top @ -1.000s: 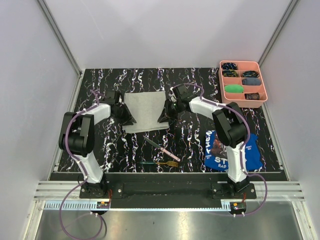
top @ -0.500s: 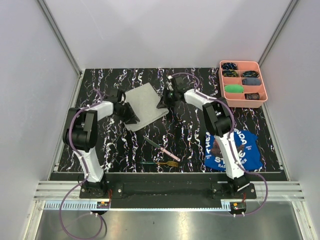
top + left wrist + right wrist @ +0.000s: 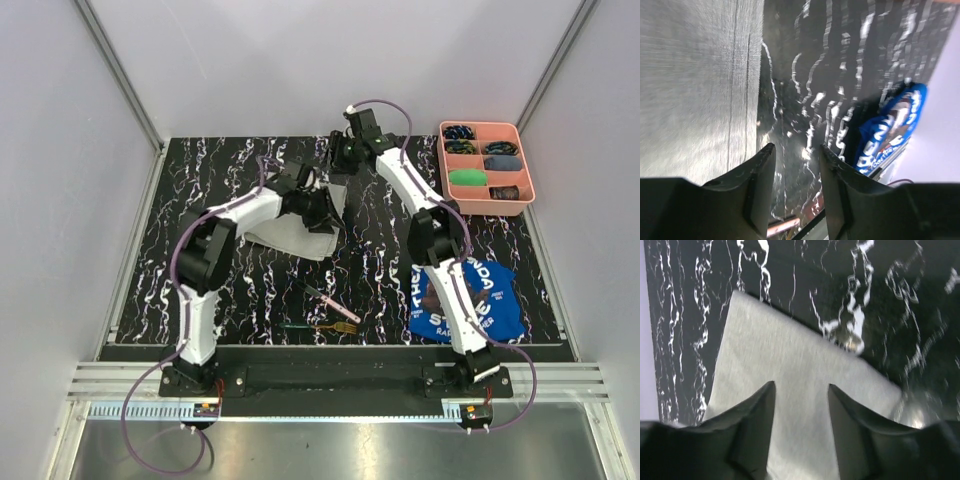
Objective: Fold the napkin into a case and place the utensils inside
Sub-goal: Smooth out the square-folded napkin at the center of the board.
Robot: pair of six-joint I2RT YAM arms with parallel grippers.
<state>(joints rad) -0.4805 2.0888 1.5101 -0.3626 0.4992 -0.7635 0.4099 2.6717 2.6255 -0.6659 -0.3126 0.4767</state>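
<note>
1. Left of centre on the black marbled table (image 3: 200, 180), the napkin (image 3: 285, 232) lies flat as a light grey sheet set at a slant. In the left wrist view a straight line runs along the cloth (image 3: 695, 85). Whether it is a fold edge or a hem cannot be told.
2. The left gripper (image 3: 318, 210) is over the napkin's right side. From its own camera the jaws stand parted (image 3: 796, 170), with only bare table showing in the gap and the cloth's edge just to one side. It has hold of nothing.
3. The right gripper (image 3: 340, 160) reaches to the napkin's far right corner. Its wrist view is blurred, but the two fingers are clearly apart (image 3: 801, 410) with the cloth (image 3: 790, 390) lying below them, not pinched between.
4. The utensils lie nearer the arm bases, apart from the napkin. The knife (image 3: 325, 298) lies slanted. The fork (image 3: 320, 326) lies crosswise just below it, its gold tines by the knife's pink handle end.
5. A blue printed cloth (image 3: 465, 300) lies under the right arm, and a pink tray (image 3: 490, 125) sits at the far right corner.
</note>
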